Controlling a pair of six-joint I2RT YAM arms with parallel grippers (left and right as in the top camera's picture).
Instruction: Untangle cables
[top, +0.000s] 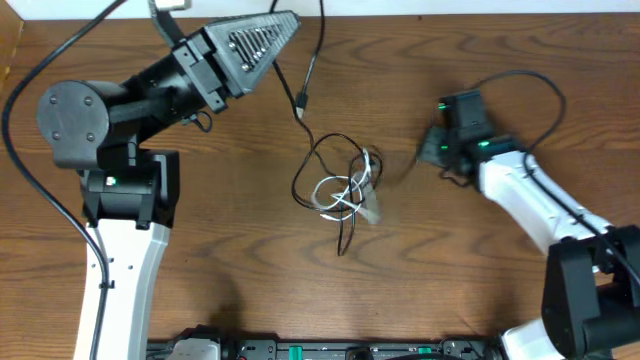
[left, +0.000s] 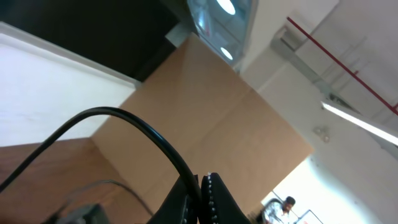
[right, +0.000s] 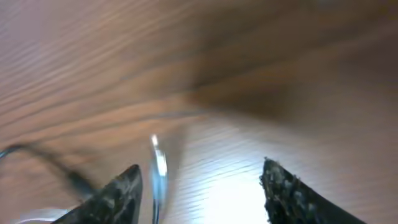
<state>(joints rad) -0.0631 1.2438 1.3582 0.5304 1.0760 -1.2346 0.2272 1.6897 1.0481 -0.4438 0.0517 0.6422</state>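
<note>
- Brown wood table (top: 450, 270) fills the overhead view, with a white wall strip along the top edge.
- Near the middle of the table lie the cables: a black cable (top: 318, 160) in loose loops and a white cable (top: 345, 192) bunched up inside those loops. They cross each other, and where each one goes in the knot is hard to tell.
- One black strand runs up from the bundle to a small plug end (top: 302, 100) and goes on off the top of the picture.
- In the right wrist view the picture is blurry. A dark strand (right: 43, 158) and a pale streak (likely bits of the cables) show at the lower left, but nothing is sharp.
- The right gripper (right: 199, 193) is low over the table, just to the right of the bundle. Its fingers (right: 118, 196) stand apart with bare wood between them, holding nothing.
- From above, the right arm (top: 520, 190) reaches in from the lower right corner, and its fingertips are hard to see.
- The left gripper (top: 285, 25) is up near the top edge, holding a black cable, pointing right. Its jaws are pressed together.
- The left wrist view looks up at a tan wall and ceiling, not the table. Its fingers (left: 211, 202) are closed tight, and the black cable they hold curves up from them.
</note>
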